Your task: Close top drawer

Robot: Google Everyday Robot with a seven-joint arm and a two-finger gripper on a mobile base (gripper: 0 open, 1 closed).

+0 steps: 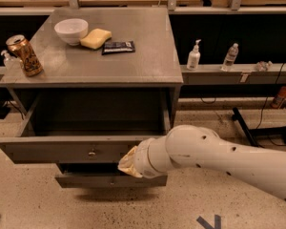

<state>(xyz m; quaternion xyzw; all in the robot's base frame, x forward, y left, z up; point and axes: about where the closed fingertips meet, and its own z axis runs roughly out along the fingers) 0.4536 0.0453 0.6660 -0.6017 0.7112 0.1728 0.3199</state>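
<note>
The top drawer [47, 150] is pulled out of the grey cabinet, with its long front panel facing me and a small lock [91, 152] near the middle. Its plain grey interior is mostly in shadow. My gripper [127, 163] sits at the end of the thick white arm [214, 156]. It is low against the right part of the drawer's front panel, just right of the lock, and it covers the panel's right end. A lower drawer [95, 180] sticks out slightly underneath.
On the cabinet top [148, 66] stand a drink can [25, 55], a white bowl [71, 30], a yellow sponge [96, 38] and a dark packet [117, 46]. Two bottles [194, 56] stand on a low shelf at right. A black stand leg [243, 125] rests on the floor.
</note>
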